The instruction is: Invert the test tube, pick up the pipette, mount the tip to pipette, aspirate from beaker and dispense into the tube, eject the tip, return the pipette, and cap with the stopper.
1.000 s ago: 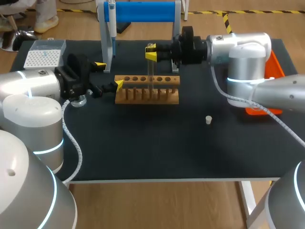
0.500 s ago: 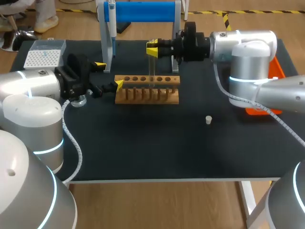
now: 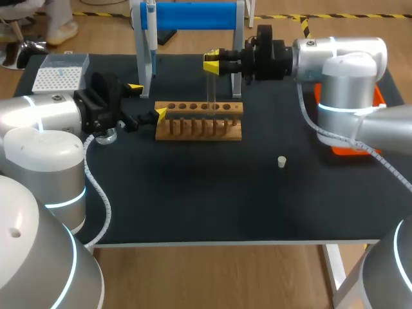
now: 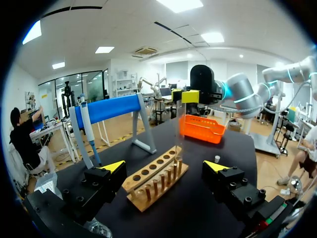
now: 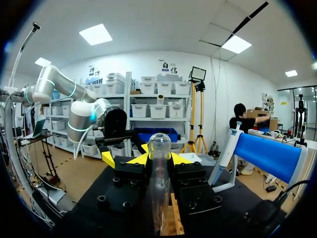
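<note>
My right gripper (image 3: pixel 212 63) is shut on the top of a clear test tube (image 3: pixel 210 93), which hangs upright over the wooden rack (image 3: pixel 199 122). In the right wrist view the tube (image 5: pixel 159 168) stands between the yellow tips with its rounded end up. From the left wrist view the tube (image 4: pixel 178 134) hangs just above the rack (image 4: pixel 156 178). My left gripper (image 3: pixel 147 101) stands open at the rack's left end, nothing between its fingers. The pipette (image 3: pixel 150 38) hangs on the blue stand (image 3: pixel 193 16). A small white stopper (image 3: pixel 281 161) lies to the right of the rack.
A white tip box (image 3: pixel 58 74) sits at the back left. A glass beaker (image 3: pixel 106 136) stands under my left wrist. An orange bin (image 3: pixel 376 96) sits at the right edge, partly behind my right arm. The front half of the black table (image 3: pixel 206 199) is bare.
My right gripper has risen and shifted right with the test tube, whose lower end has come up off the rack. The left arm has not moved.
</note>
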